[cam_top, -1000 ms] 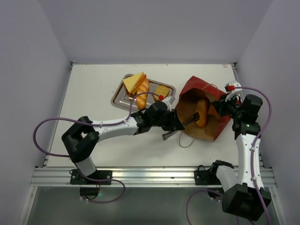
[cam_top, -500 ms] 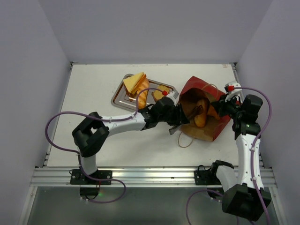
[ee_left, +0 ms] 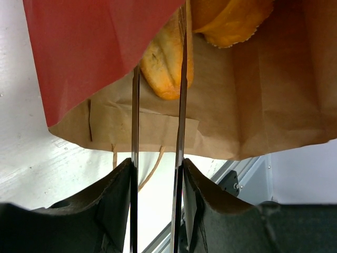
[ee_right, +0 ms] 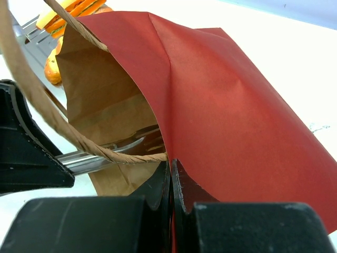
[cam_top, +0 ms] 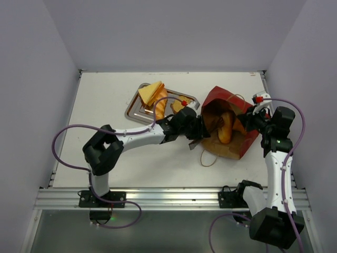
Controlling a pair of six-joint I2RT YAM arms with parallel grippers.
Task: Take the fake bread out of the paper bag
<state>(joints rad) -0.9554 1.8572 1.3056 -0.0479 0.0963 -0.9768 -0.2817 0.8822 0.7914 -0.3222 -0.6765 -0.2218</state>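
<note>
I saw soft, even overhead light casting only faint shadows beneath the left arm (cam_top: 134, 139) on the white table (cam_top: 105, 100), which washed out nearly to glare in my wrist views, where the twine handle (ee_right: 23, 84) of the paper bag (ee_right: 221, 105) blurred up close.

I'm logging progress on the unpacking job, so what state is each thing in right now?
paper bag: lying on its side, mouth open.
loaves: inside the bag, not out yet.
left tool: open, reaching into the bag mouth at a loaf's end.
right tool: shut on the bag's red edge.
steel tray: loaded with bread.
toast slices: out, lying on the tray.
</note>
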